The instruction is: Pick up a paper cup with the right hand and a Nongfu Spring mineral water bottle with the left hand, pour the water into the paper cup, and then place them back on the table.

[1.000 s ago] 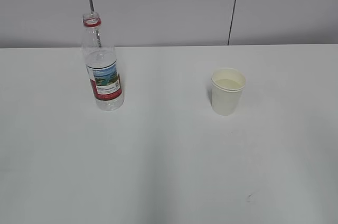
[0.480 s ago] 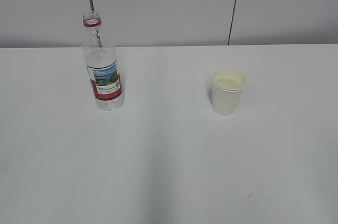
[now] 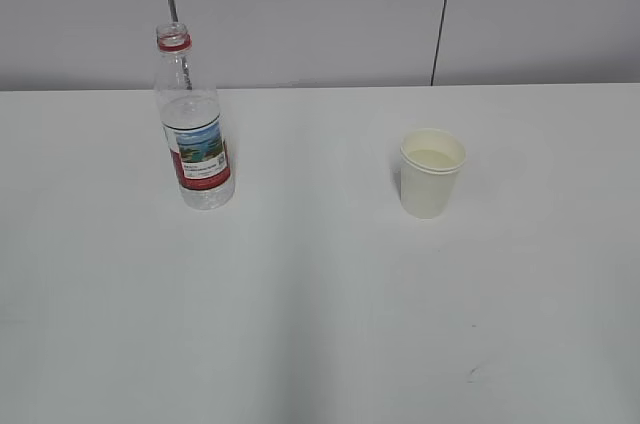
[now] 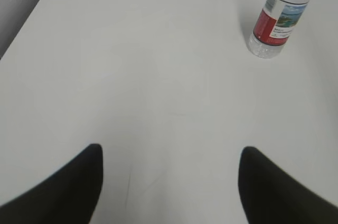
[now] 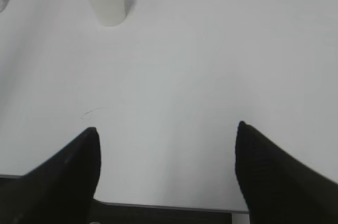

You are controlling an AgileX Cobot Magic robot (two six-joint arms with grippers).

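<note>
A Nongfu Spring mineral water bottle (image 3: 195,129), uncapped and upright, stands at the left of a white desk (image 3: 320,324), well apart from a paper cup (image 3: 431,173) at the right, which appears to hold some liquid. Each vessel sits on the side of the arm meant to lift it. Both arms hang back near the desk's front edge: the left end effector (image 4: 169,182) frames bare desk with its fingers spread wide and nothing between them, and the right end effector (image 5: 166,174) is likewise parted and empty. A small scuff mark (image 3: 472,375) shows near the front.
</note>
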